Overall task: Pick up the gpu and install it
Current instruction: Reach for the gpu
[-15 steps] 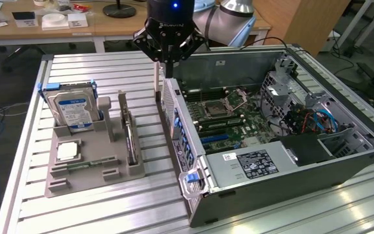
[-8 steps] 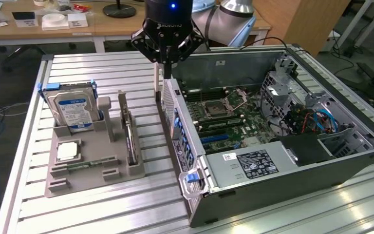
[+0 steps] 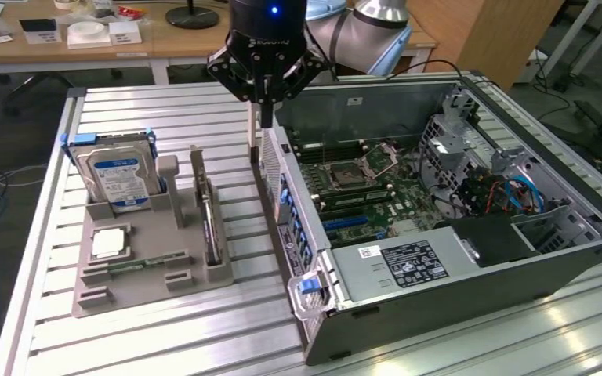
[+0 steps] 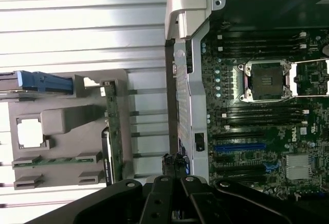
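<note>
gripper (image 3: pixel 266 117) black, closed; gpu (image 3: pixel 210 227) thin, flat, upright.

My hand (image 3: pixel 266 117) hangs at the upper middle of the frame, fingers pressed together with nothing between them, over the left wall of the open case (image 3: pixel 469 290). The gpu (image 3: pixel 213 231) stands on edge in the grey holder (image 3: pixel 154 235) at centre left on the worktop (image 3: pixel 154 337), near the hard drive (image 3: pixel 121 176).

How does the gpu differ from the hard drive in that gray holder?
The hard drive is boxy, the gpu a thin card. The hard drive shows a blue-white label, the gpu only its dark edge. Both stand upright in the gray holder.
</note>
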